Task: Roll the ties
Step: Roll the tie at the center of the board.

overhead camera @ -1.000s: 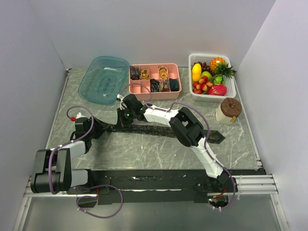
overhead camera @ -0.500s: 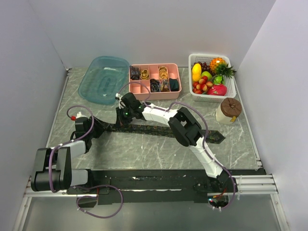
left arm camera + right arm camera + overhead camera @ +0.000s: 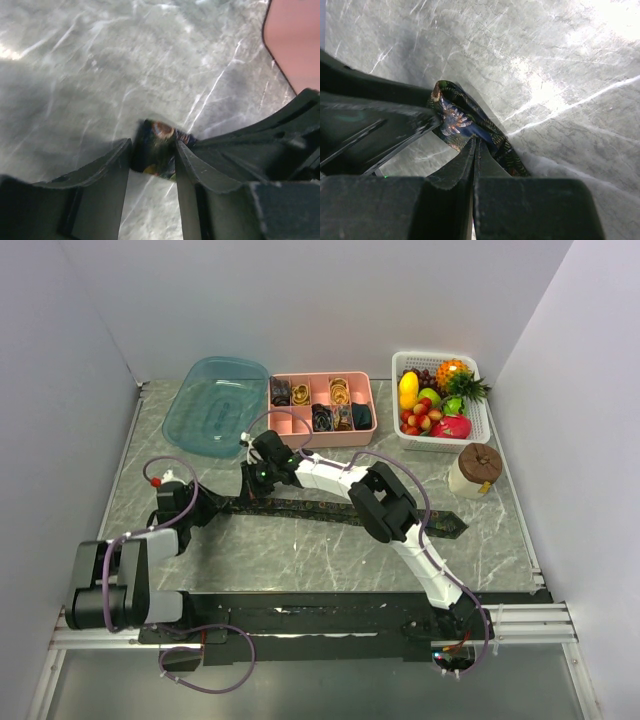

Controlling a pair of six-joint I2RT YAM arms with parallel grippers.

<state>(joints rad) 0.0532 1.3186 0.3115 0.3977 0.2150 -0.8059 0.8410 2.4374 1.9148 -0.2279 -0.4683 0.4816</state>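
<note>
A long dark patterned tie (image 3: pixel 350 512) lies stretched across the middle of the table, its wide end at the right. Its left end is folded into a small coil (image 3: pixel 156 151). My left gripper (image 3: pixel 205 508) comes at that end from the left, and its two fingers (image 3: pixel 120 167) press on either side of the coil. My right gripper (image 3: pixel 256 485) reaches over from the far side. Its jaws are shut together, their tips (image 3: pixel 475 141) against the bunched fabric (image 3: pixel 454 120). Several more rolled ties (image 3: pixel 322 417) sit in the pink tray.
The pink compartment tray (image 3: pixel 322 443) stands at the back centre, its corner (image 3: pixel 295 40) in the left wrist view. A clear blue tub (image 3: pixel 215 405) is to its left, a white fruit basket (image 3: pixel 482 420) to its right, and a brown-lidded jar (image 3: pixel 476 470) in front of the basket.
My left gripper's jaws have narrowed onto the tie's folded end and the wrist has crept slightly farther in. My right gripper has edged a little left and stays shut.
</note>
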